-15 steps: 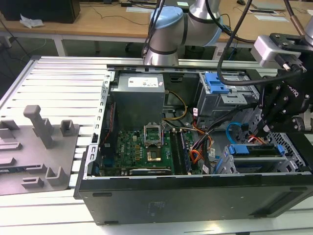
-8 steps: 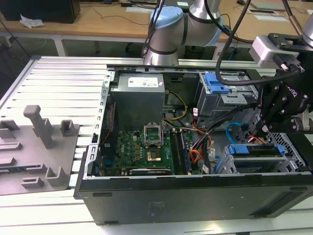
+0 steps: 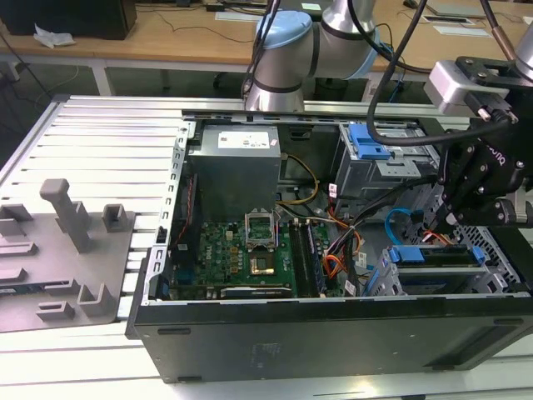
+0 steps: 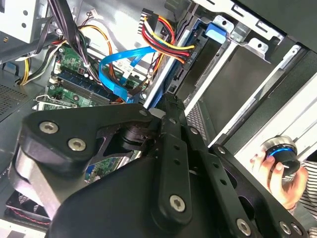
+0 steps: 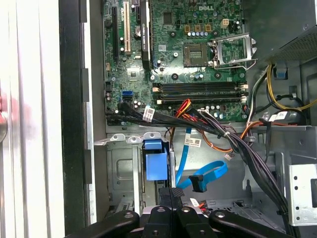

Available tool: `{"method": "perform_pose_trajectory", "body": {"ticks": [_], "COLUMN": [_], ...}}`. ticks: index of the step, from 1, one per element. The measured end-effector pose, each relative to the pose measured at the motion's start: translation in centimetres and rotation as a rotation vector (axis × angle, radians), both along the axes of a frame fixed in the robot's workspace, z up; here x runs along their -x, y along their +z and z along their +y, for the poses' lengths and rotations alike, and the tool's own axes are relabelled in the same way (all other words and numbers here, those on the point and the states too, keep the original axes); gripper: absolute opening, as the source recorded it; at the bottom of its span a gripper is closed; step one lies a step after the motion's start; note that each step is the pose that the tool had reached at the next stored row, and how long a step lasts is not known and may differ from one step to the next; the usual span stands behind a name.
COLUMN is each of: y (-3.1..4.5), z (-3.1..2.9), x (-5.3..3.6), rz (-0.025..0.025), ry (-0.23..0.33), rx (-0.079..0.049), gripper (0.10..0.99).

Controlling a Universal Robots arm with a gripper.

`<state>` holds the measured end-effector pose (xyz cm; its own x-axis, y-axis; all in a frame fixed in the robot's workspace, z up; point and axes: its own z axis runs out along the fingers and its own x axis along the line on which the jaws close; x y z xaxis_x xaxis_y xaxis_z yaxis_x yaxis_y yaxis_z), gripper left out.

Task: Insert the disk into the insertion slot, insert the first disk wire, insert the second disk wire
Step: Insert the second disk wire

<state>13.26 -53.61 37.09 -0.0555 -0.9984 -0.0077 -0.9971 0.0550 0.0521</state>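
Disk looks fully seated in the insertion slot, at about 4 o'clock in the open case in the exterior view, so that step seems done. Its long axis runs 9-to-3 there, with the blue handle toward 9 o'clock, facing the motherboard. The blue cable lies unplugged nearby, so only that wire appears left to do. The gripper hovers at the disk's 12 o'clock, fingers drawn together, with nothing clearly pinched.

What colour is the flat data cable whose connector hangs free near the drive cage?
The flat data cable is bright blue; clearest in the first wrist view.
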Motion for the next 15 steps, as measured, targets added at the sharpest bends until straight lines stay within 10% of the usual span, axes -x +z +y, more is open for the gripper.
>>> {"method": "perform_pose_trajectory", "body": {"ticks": [4, 8, 15], "y": [0.0, 0.0, 0.0], "z": [0.0, 0.0, 0.85], "x": [0.01, 0.02, 0.03], "rz": [0.0, 0.0, 0.0], "ry": [0.0, 0.0, 0.0], "rx": [0.0, 0.0, 0.0], "gripper": [0.114, 0.361, 0.361]}}
